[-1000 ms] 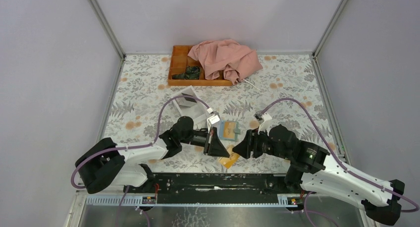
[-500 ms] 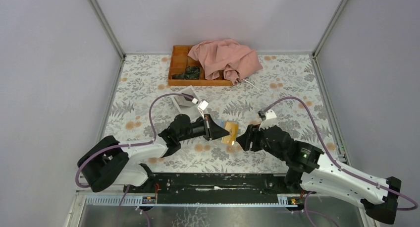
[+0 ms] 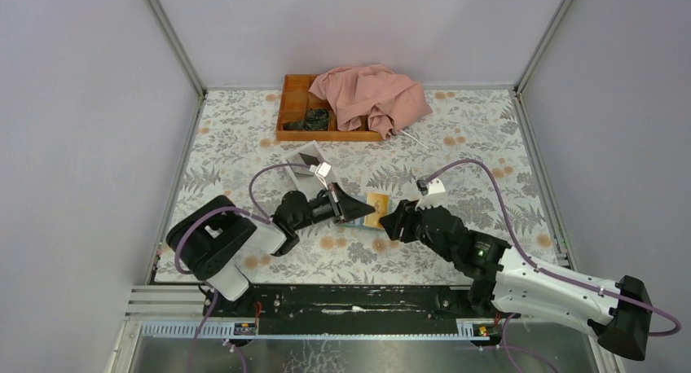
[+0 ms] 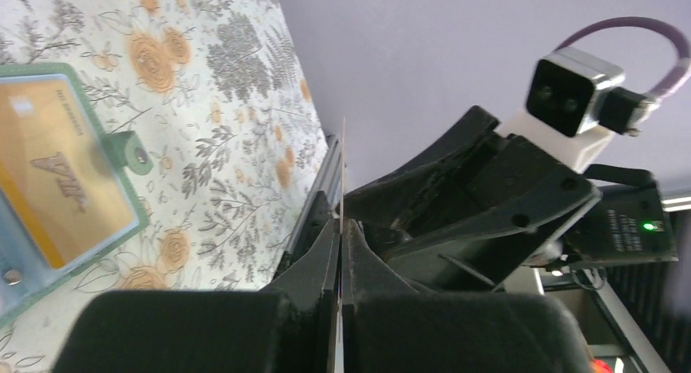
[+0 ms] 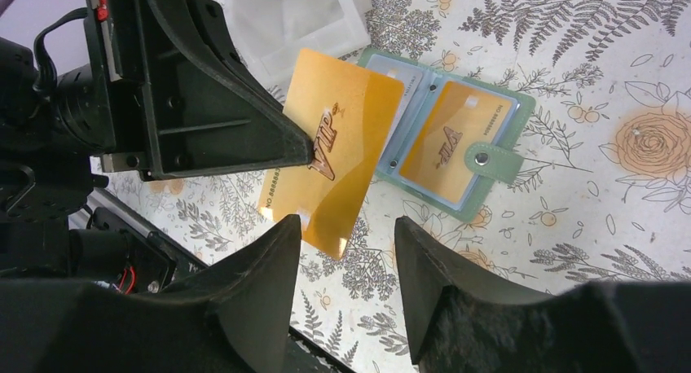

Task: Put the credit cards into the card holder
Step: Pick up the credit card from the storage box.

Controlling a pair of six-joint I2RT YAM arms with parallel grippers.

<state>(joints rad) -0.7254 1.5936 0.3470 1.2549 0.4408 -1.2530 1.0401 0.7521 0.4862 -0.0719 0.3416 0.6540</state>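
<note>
Card holder [image 5: 499, 171] partly hidden behind orange card [image 5: 334, 165].

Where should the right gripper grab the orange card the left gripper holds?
By the orange card's free long edge, opposite the left gripper's pinch, coming from the right gripper's side. The card hangs clear of the table, so it can probably close on both faces.

Plain lilac walls [image 3: 81, 104], floral tabletop [image 3: 481, 145]
</note>
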